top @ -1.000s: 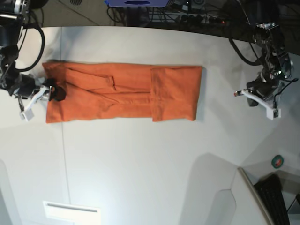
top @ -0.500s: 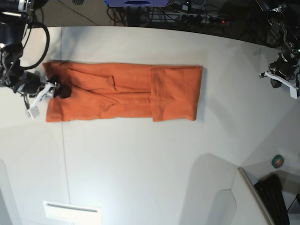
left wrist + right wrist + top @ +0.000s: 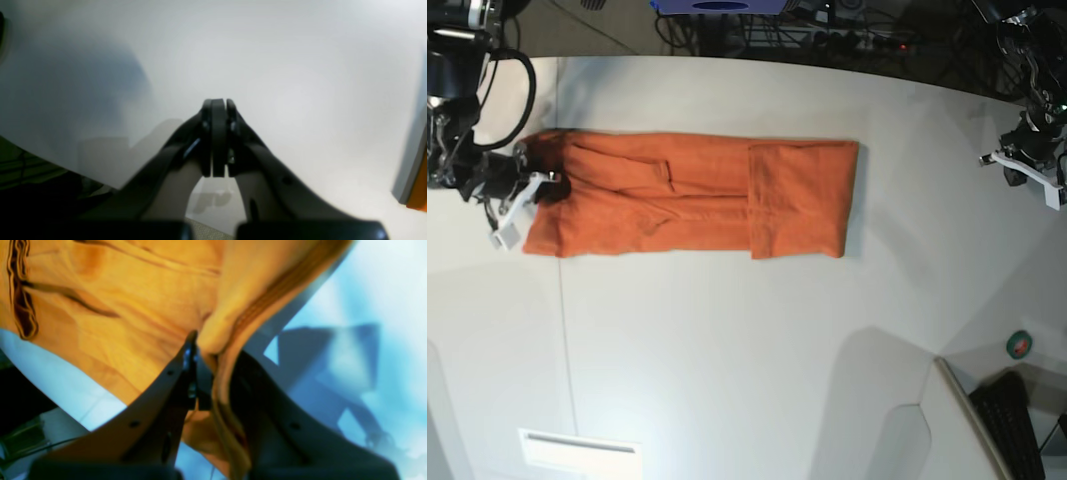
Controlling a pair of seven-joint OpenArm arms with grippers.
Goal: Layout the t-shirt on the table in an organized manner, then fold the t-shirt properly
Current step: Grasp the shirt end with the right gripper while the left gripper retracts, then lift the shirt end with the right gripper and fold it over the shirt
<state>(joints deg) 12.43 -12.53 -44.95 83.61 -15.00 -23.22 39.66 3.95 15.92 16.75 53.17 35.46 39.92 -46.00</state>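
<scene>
The orange t-shirt lies on the white table as a long folded strip, with one end turned over on the right. At the strip's left end my right gripper is shut on the fabric edge. The right wrist view shows that edge of the t-shirt bunched and pinched in the right gripper. Far right of the shirt, my left gripper hangs over bare table. In its wrist view the left gripper is shut on nothing, and a sliver of t-shirt shows at the frame edge.
A small white rectangular plate lies near the front left. A green tape roll and a black keyboard-like object sit at the front right. Cables and equipment run beyond the table's curved far edge.
My right gripper has closed on the shirt's left edge, which now looks lifted and bunched. The left arm pulled away toward the table's far right and then stayed put.
</scene>
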